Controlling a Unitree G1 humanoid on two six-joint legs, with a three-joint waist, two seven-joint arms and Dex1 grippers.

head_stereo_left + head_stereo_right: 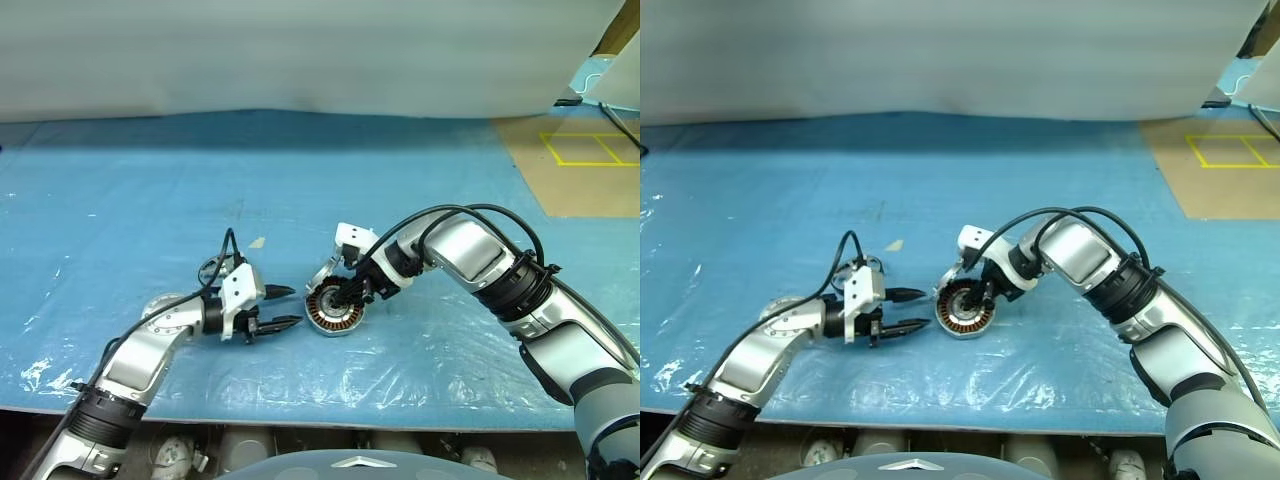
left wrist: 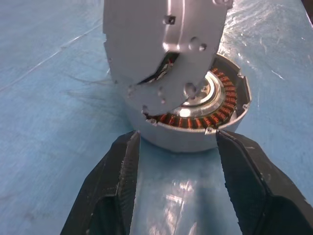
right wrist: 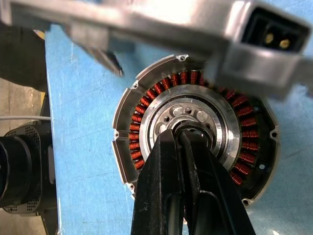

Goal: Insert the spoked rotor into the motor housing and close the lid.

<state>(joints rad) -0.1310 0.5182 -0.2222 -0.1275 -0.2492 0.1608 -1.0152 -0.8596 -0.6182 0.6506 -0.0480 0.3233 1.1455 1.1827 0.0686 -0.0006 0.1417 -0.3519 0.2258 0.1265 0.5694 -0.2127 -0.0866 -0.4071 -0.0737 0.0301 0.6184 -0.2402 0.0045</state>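
- one motor housing [image 1: 335,310] on the blue sheet [image 1: 150,200], open face up, no cover on it
- inside: ring of copper windings [image 3: 146,105] round the wall, and only a metal hub at centre
- right gripper [image 3: 181,139] reaches down into the housing, fingers pinched together with tips at the housing's hub; can't tell if they actually grip it
- left gripper [image 1: 282,307] lies low just beside the housing, jaws part open, nothing between them; in the left wrist view its fingertips [image 2: 128,147] flank the housing wall without touching
- count: 1 housing, 1 rotor, 2 grippers
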